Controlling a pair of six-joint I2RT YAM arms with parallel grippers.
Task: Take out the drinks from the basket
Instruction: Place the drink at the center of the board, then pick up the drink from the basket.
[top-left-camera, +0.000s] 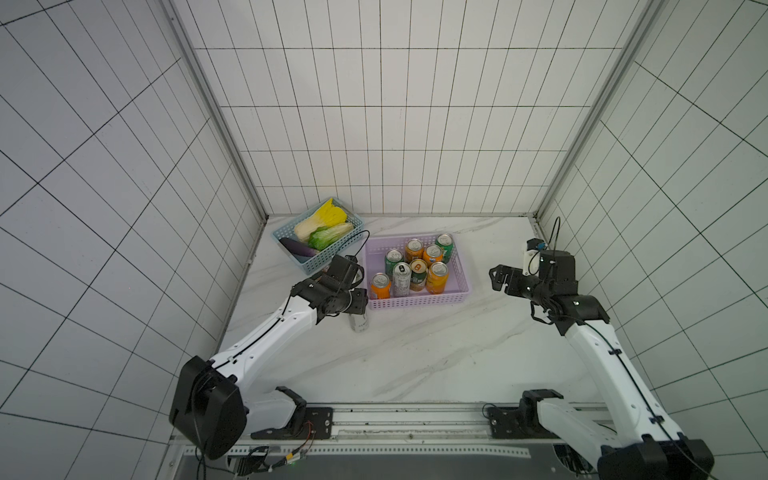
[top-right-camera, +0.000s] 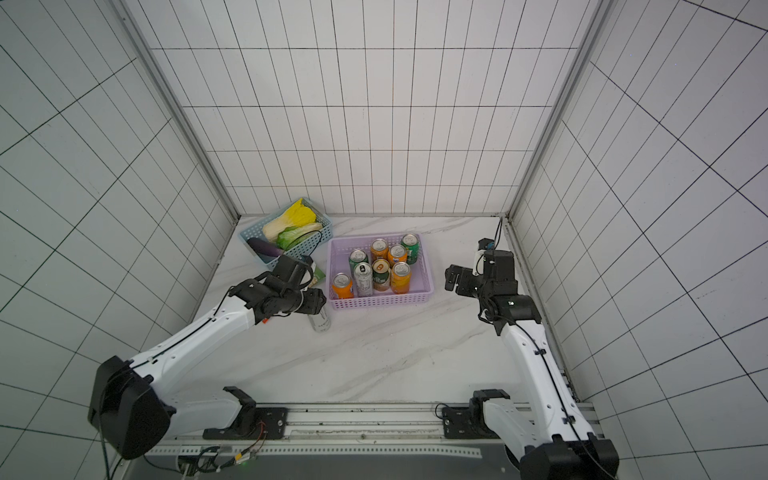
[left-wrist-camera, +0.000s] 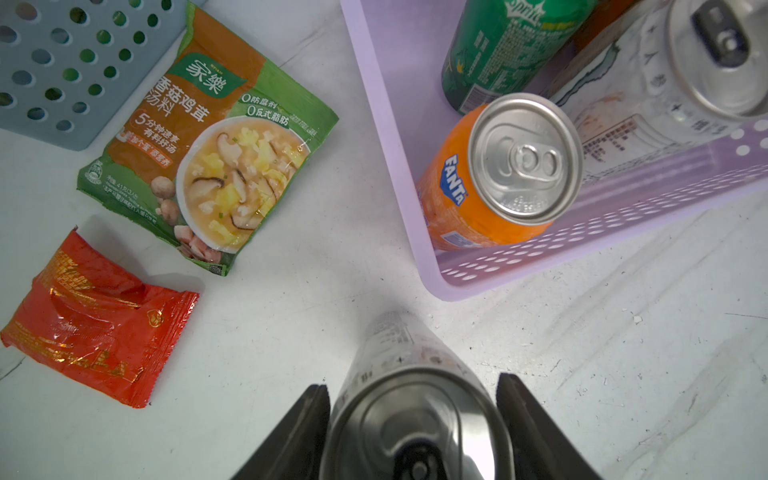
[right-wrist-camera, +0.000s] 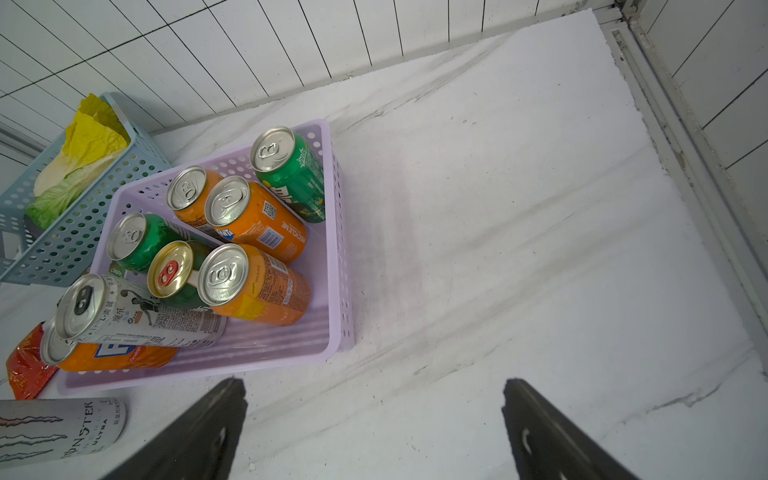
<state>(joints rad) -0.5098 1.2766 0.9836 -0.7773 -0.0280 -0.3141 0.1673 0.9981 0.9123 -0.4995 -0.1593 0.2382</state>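
Middle and front of the bench (top-left-camera: 415, 365) are wide open, same with the strip along its right edge. Left side's cramped though. A slim silver can (top-left-camera: 360, 323) stands just off the front-left corner of the lilac basket (top-left-camera: 419, 303). A green packet (left-wrist-camera: 208, 145) and a red packet (left-wrist-camera: 95, 320) lie between that basket and the blue basket (top-left-camera: 328, 255) in the back-left corner. The cans (top-left-camera: 417, 272) inside stand bunched, hardly a gap.

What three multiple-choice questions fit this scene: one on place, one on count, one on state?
1. Where does the Monster-labelled can stand? A in the blue basket; B on the table outside the lilac basket; C atop another can.
2. How many cans are inside the lilac basket? A six; B eight; C nine.
3. The right gripper is: A open, empty; B shut on an orange can; C shut, empty.
Answers: B, it rests on marble beside the basket; B, eight tops show; A, jaws spread over bare table.
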